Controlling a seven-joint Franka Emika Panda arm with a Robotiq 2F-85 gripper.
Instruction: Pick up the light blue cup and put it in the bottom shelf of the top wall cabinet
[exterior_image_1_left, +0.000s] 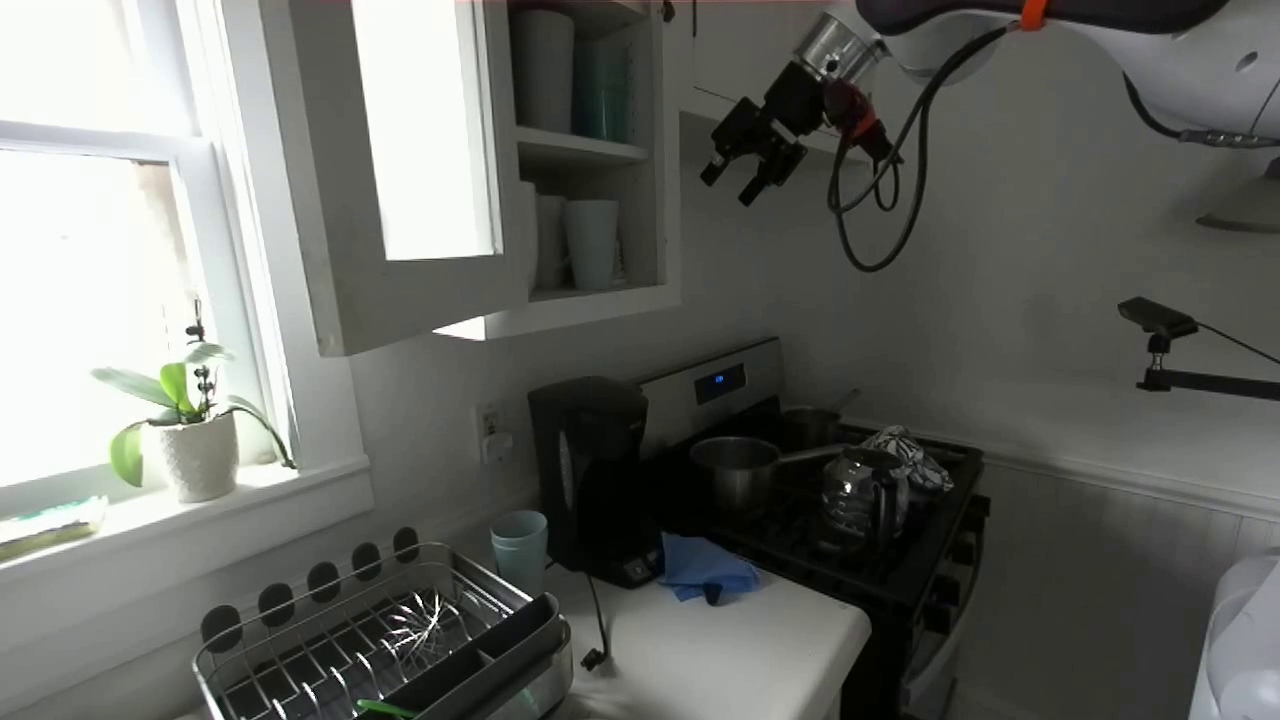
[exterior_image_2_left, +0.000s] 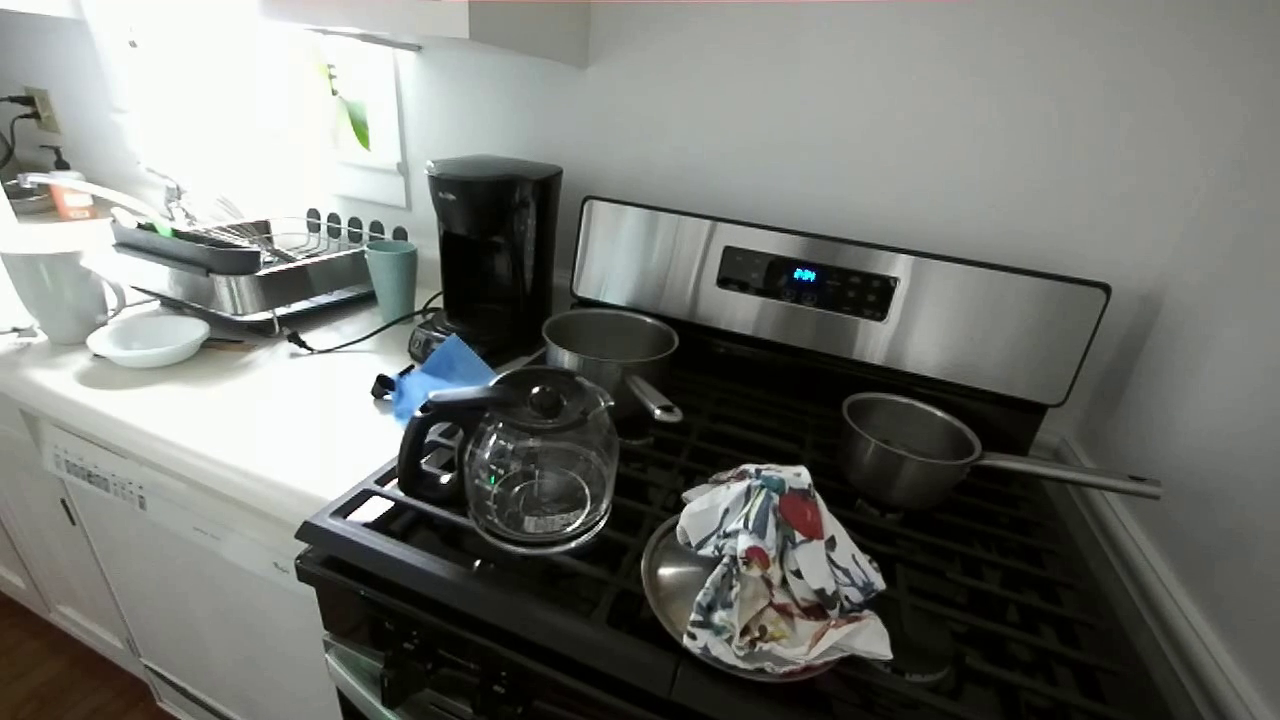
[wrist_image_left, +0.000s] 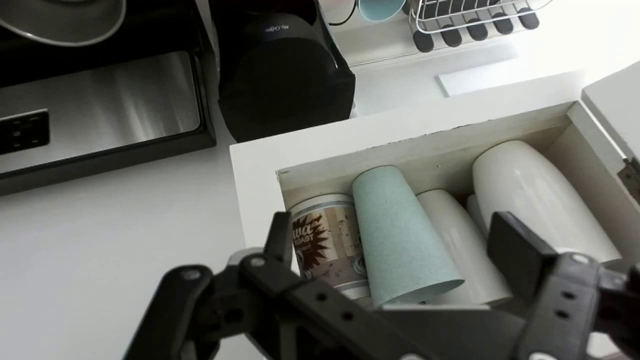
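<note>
The light blue cup (wrist_image_left: 405, 235) stands, as far as you can tell, upright on the bottom shelf (wrist_image_left: 445, 155) of the top wall cabinet (wrist_image_left: 257, 185), between a printed mug (wrist_image_left: 330, 240) and a white mug (wrist_image_left: 462, 250); whether it touches either is uncertain. On this reading the placement looks complete, leaving only a retreat. Your gripper (exterior_image_1_left: 732, 182) is spread wide, holds nothing and hangs outside the opening; in the wrist view its fingers (wrist_image_left: 520, 250) flank the cup by perspective alone. Note the cup's base, which appears near the shelf's front edge, forward of both neighbours: a finger swung toward the opening could catch the flared rim and tip the cup outward, whereas a sideways push would more probably jam it against a mug. The cabinet door (exterior_image_1_left: 420, 298), open toward the window (exterior_image_1_left: 90, 330), presents a further hazard: should the rim project past the frame, which you cannot confirm, closing the door would strike it. A similar blue cup (exterior_image_1_left: 520, 555) stands on the counter (exterior_image_1_left: 690, 640) beside the coffee maker (exterior_image_1_left: 590, 450); should that be the one intended, the line below its rim may indicate nested cups, and too deep a grasp would lift both.
</note>
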